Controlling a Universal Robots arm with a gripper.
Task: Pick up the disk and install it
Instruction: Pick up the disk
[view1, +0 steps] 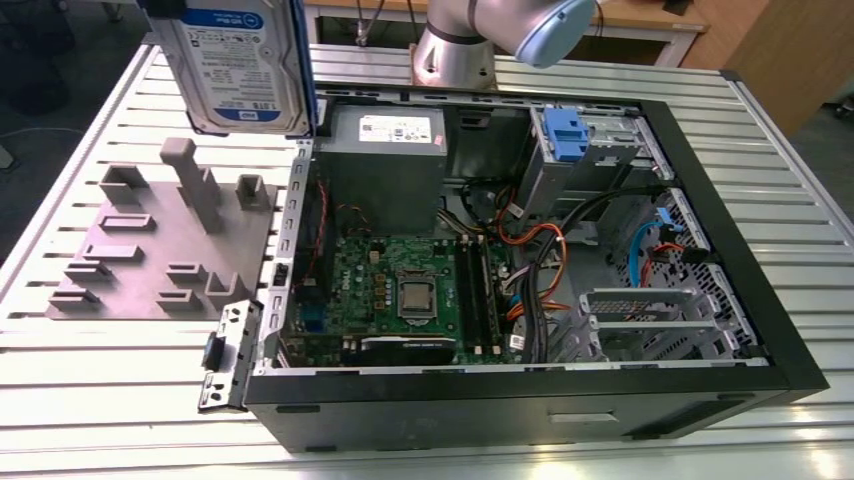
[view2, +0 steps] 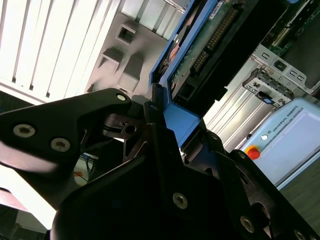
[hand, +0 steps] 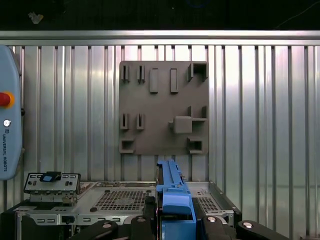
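The disk (view1: 240, 65), a silver drive with a white-and-blue label in a blue plastic bracket, hangs upright in the air at the exterior view's upper left, above the grey fixture plate (view1: 147, 250) and beside the open computer case (view1: 787, 330). In the second wrist view my gripper (view2: 165, 125) is shut on the bracket's blue end, and the disk (view2: 210, 35) shows its green circuit-board side. The first wrist view looks along the disk (hand: 172, 192) edge-on, with my black fingers (hand: 215, 227) on either side of it.
Inside the case lie the motherboard (view1: 400, 290), the grey power supply (view1: 387, 140), loose cables, and a drive cage with a blue latch (view1: 567, 135). The arm's base (view1: 461, 50) stands behind the case. A teach pendant (hand: 7, 130) lies on the slatted table (hand: 260, 100).
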